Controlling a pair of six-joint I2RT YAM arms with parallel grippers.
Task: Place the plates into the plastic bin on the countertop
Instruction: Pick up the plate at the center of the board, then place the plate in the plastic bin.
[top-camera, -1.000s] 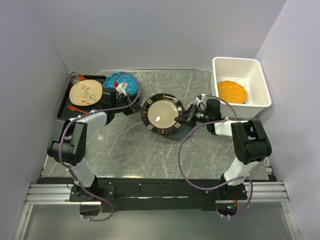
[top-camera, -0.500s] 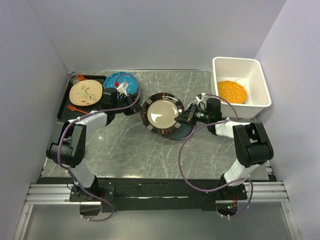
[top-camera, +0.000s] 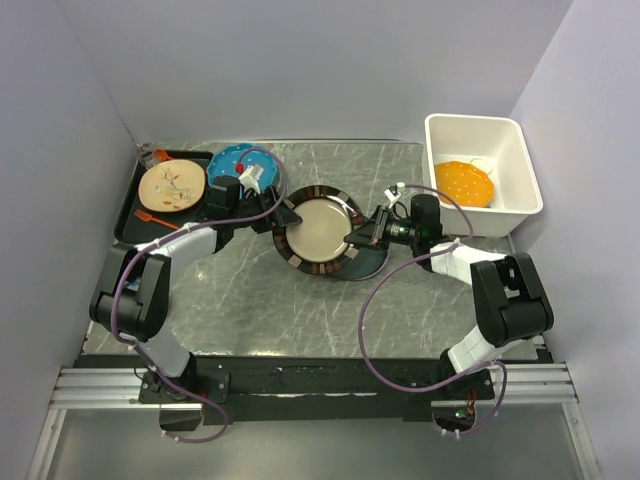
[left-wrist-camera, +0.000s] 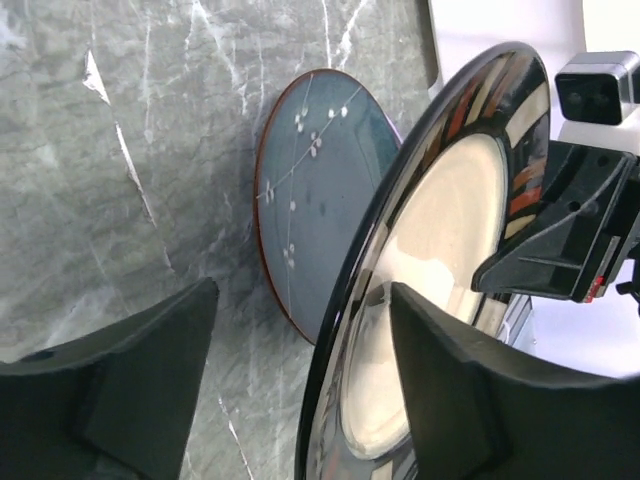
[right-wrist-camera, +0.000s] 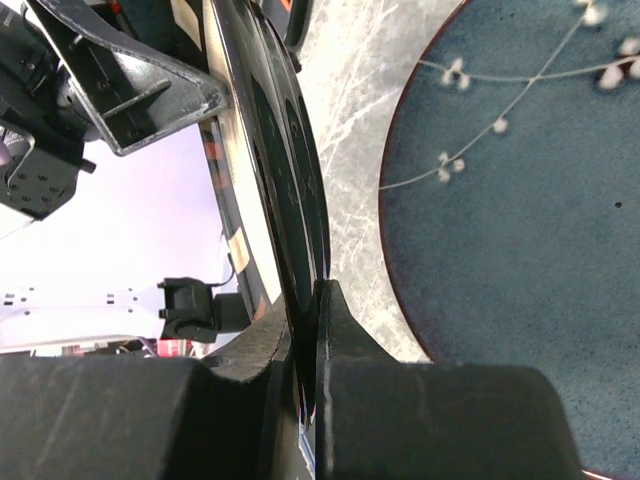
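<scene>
Top external view shows our right hand clamped on the striped-rim plate, which is tilted above the blue plate at the middle of the table. Our left hand stands wide around the opposite edge. We judge this a handover; next, 1 careful carry right into the plastic bin.
</scene>
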